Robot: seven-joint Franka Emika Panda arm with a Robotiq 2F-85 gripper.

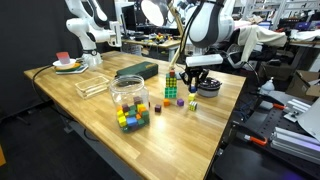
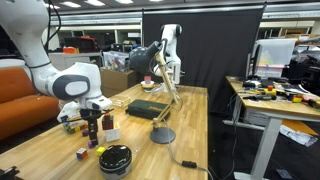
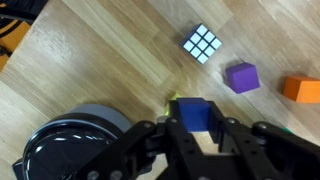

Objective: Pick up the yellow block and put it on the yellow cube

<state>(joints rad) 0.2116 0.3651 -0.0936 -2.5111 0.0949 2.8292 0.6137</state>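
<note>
Yellow cube beside blue block

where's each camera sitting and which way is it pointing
Exterior view: raised beside the wooden table, looking across it; arm and gripper show.
Exterior view: low near the tabletop, looking along it; arm and gripper at left.
Wrist view: looks straight down; only the gripper shows, straddling a blue cube.
Shared: the black bin appears in all three.

From here I see the wooden desk carrying a Rubik's cube, a purple cube and an orange block.
</note>
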